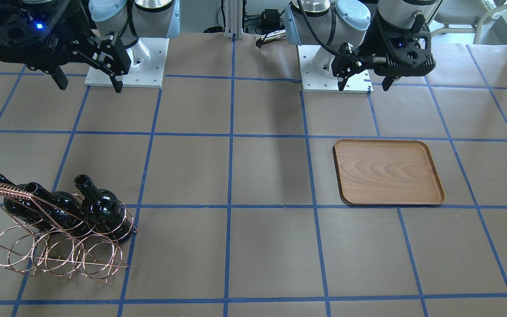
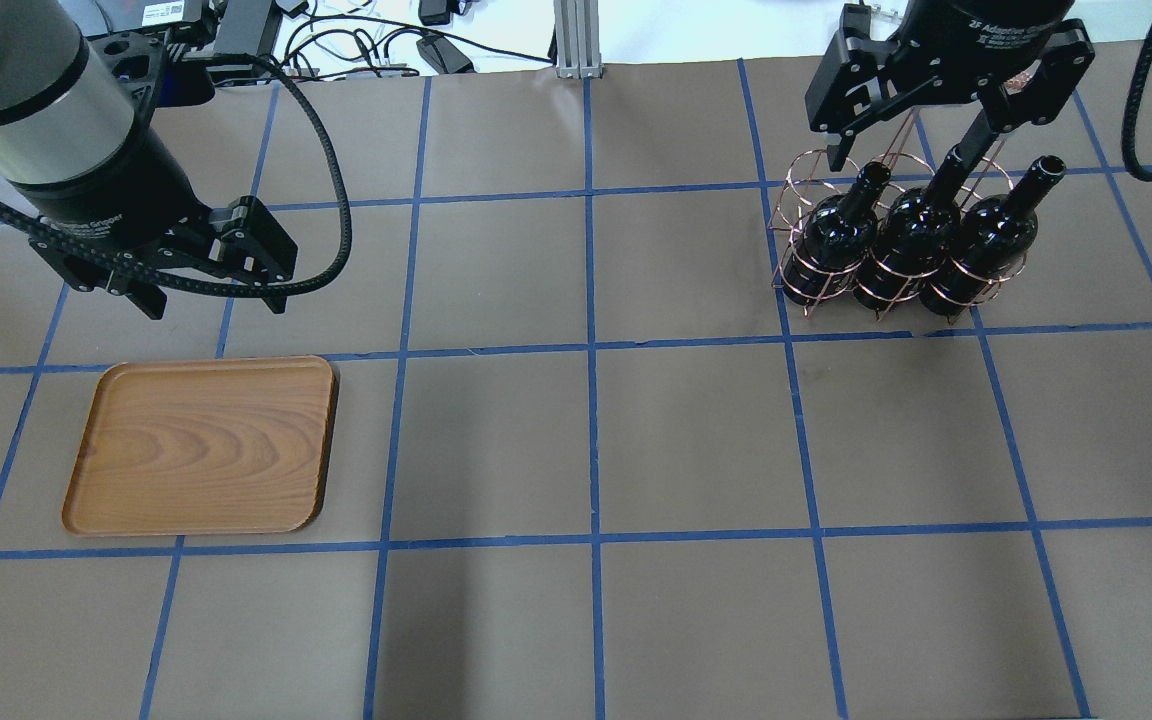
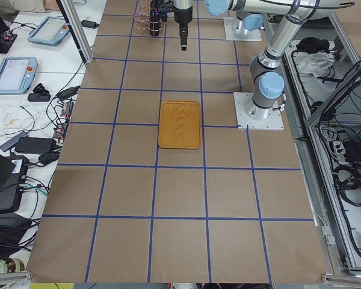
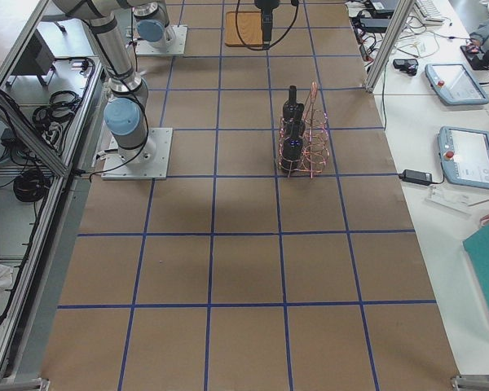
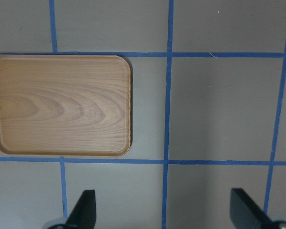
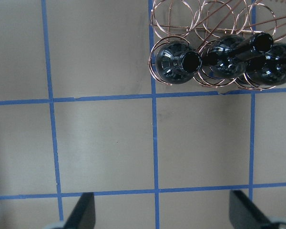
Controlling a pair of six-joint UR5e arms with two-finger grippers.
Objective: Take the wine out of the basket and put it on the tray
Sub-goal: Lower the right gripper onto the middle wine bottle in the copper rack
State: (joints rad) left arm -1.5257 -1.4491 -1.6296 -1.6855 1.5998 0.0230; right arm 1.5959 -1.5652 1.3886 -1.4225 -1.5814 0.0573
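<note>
The table is carrying everything. The tray is lying flat, well apart from the basket, toward the robot's left. The basket is holding three wine bottles side by side, each standing upright, long axis vertical, open mouth pointing up. Higher up, just robot-side of the basket, the right tool is hovering, fingers spread, gripping nothing. Far from the basket, the left tool is hanging spread too, empty.

From overhead, your right gripper covers the back of the basket by the counter's far right corner, and the right wrist view's top edge cuts its loops. From the counter's left end you cannot count the wine: too small.
</note>
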